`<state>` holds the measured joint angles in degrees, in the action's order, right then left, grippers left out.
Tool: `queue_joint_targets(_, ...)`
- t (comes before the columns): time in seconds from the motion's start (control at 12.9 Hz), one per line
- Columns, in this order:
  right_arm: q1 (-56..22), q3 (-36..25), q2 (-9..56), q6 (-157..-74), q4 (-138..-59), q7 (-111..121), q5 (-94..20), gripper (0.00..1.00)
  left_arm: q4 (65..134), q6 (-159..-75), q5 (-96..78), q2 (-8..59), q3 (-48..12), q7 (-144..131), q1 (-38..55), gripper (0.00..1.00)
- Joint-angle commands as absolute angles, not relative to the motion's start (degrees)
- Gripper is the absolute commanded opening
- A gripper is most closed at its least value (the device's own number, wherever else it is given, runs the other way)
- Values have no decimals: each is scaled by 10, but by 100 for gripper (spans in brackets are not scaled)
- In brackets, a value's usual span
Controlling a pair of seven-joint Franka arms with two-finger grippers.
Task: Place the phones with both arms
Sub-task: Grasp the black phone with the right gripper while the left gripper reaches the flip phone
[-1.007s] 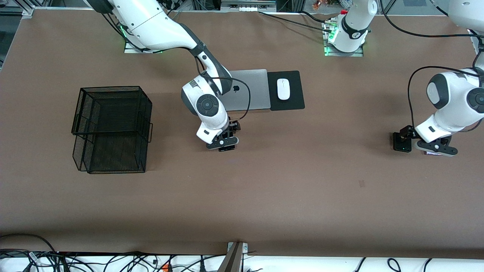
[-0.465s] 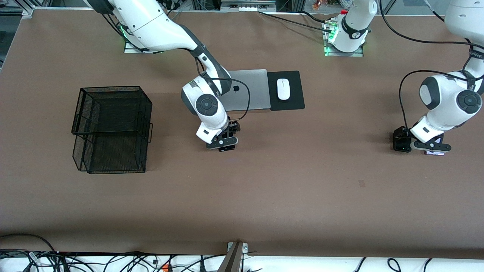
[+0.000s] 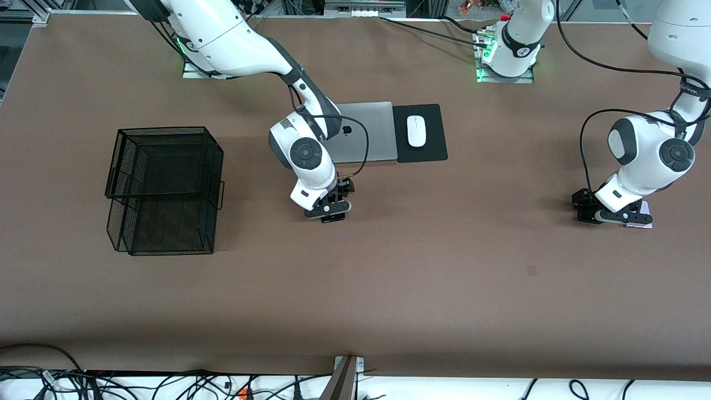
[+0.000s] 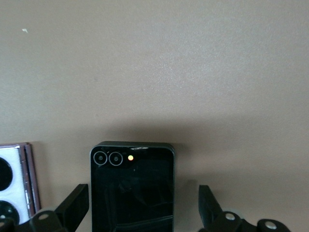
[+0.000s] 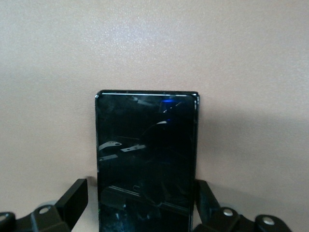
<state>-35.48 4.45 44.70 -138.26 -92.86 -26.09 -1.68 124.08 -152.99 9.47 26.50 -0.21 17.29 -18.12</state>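
My right end effector hangs open astride the long black phone mid-desk, near the laptop. My left end effector straddles, unclosed, the small black phone beside the lavender phone.

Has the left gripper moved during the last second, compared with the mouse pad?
Yes. In the front view the left gripper has shifted a little toward the mouse pad, which has stayed put. It hangs low over the small black phone, fingers open.

Three phones (two black), two arms.
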Motion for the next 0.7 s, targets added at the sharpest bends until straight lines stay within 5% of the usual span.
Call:
queue_joint_targets(0.0, -363, 37, 447, -1395, -937, -265, -16, 85, 1234, -1536, 95, 273, -5, 183, -186, 100)
queue_joint_targets(0.08, -363, 37, 447, -1395, -937, -263, -10, 75, 1233, -1542, 96, 279, -5, 183, -186, 100)
queue_joint_targets(0.15, -363, 37, 447, -1395, -937, -264, -9, 54, 1227, -1544, 96, 285, -5, 184, -186, 100)
queue_joint_targets(0.23, -363, 37, 446, -1395, -936, -265, -9, 23, 1221, -1544, 96, 293, -5, 185, -186, 100)
queue_joint_targets(0.31, -362, 37, 446, -1395, -935, -265, -10, 6, 1217, -1544, 97, 295, -5, 194, -188, 100)
queue_joint_targets(0.62, -359, 7, 388, -1331, -926, -296, -11, 0, 1207, -1545, 96, 301, -5, 214, -197, 100)
